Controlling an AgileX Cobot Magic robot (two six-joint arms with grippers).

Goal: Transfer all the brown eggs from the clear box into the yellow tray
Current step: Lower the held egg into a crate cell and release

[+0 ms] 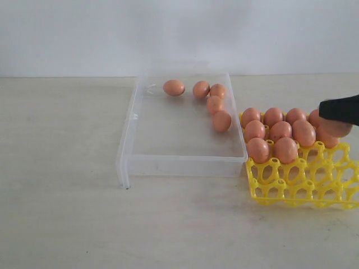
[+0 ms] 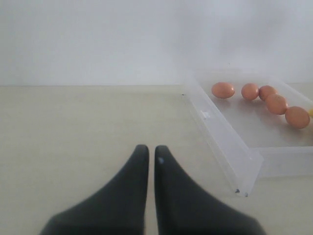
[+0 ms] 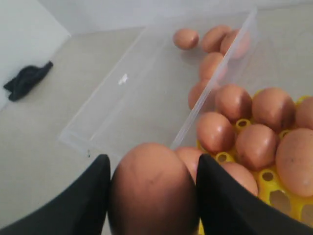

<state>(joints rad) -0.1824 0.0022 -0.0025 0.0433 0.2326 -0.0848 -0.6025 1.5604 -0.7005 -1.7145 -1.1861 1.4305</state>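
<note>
right wrist view shows the right jaws pinching a held egg (image 3: 151, 191) between two black fingers (image 3: 80, 200), just over the yellow tray (image 3: 274, 188). exterior view puts that egg at the tray's far right end, beside the other brown eggs (image 1: 280, 130) seated in its far rows. five more eggs (image 1: 215, 104) lie in the far right part of the clear box (image 1: 126, 151), just beside the tray. left jaws are pressed nearly together on nothing, above the bench (image 2: 73, 127) near the box.
</note>
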